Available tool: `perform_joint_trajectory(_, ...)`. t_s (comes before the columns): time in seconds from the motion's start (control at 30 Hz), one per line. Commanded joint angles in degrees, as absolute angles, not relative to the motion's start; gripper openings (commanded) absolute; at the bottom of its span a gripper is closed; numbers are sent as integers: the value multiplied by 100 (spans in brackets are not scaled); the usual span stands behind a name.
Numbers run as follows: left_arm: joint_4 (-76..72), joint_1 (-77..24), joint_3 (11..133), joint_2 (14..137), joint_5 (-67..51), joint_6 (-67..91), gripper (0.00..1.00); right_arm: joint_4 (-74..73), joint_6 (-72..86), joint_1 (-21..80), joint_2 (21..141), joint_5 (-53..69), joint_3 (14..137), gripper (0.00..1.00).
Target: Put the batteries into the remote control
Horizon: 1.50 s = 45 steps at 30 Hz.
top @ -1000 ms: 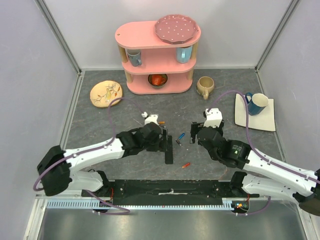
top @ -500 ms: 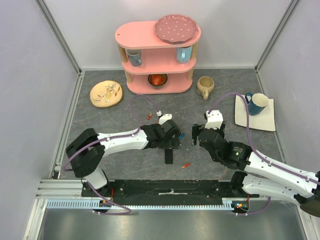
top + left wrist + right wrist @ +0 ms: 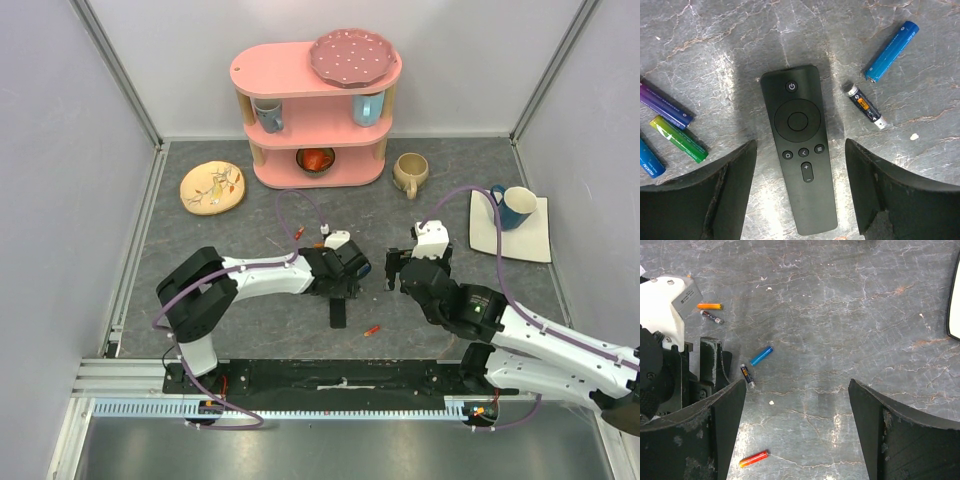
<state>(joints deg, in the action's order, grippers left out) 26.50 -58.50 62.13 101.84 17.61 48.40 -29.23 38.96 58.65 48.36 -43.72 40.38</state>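
- Presently, the remote (image 3: 800,165) lies flat on the tabletop (image 3: 730,30), button face up, in the centre of the left wrist view. No recess shows on this face.
- Left jaws: open, with one finger on either side of the remote's lower half. Neither is seen touching it, and nothing is gripped.
- Right jaws: open and empty over bare tabletop, to the right of the remote in the top view.
- The batteries (image 3: 665,106) lie loose on the tabletop. In the left wrist view, three sit at the left edge.
- A blue battery (image 3: 891,51) lies at upper right, and a dark battery (image 3: 866,106) lies near the remote's right side.
- A red battery (image 3: 371,329) lies apart, lower right of the remote in the top view. An orange battery (image 3: 709,306) sits at upper left of the right wrist view.
- Step in hand, by judgement: taking hold of the remote. No battery appears loaded.
- Next move calls for closing the left jaws squarely on the long edges. The remote must then be lifted and turned so the underside, where the compartment presumably sits, faces up.
- Whether a cover is fitted cannot be told.
- Risk: the slim, smooth body may skid or twist, and the dark battery may be nudged.
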Motion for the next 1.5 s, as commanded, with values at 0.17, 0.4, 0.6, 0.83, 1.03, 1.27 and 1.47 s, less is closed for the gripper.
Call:
perform_joint_trajectory(0.17,2926,-5871,6627,10547,2065,5054,75,-2874,3929,5845,4755,-4474,3929,91)
perform_joint_trajectory(0.4,3269,-5871,6776,10819,2153,5229,66,-2883,3911,5845,4720,-4544,3920,91)
perform_joint_trajectory(0.6,3331,-5871,6776,10960,2171,5291,55,-2935,3902,5836,4588,-4597,3911,91)
perform_joint_trajectory(0.83,3322,-5871,6785,10811,2241,5291,33,-2988,3946,5836,4491,-4570,3893,91)
perform_joint_trajectory(1.03,3024,-5871,6619,9626,2479,4993,5,-3032,3902,5836,4456,-4447,4113,91)
perform_joint_trajectory(1.27,1768,-5600,5513,7640,1918,4412,2,-3190,4201,5687,4640,-4334,4525,90)
perform_joint_trajectory(1.47,-1025,-4073,3711,5647,-907,4473,2,-2332,3903,5599,4685,-2955,4597,95)
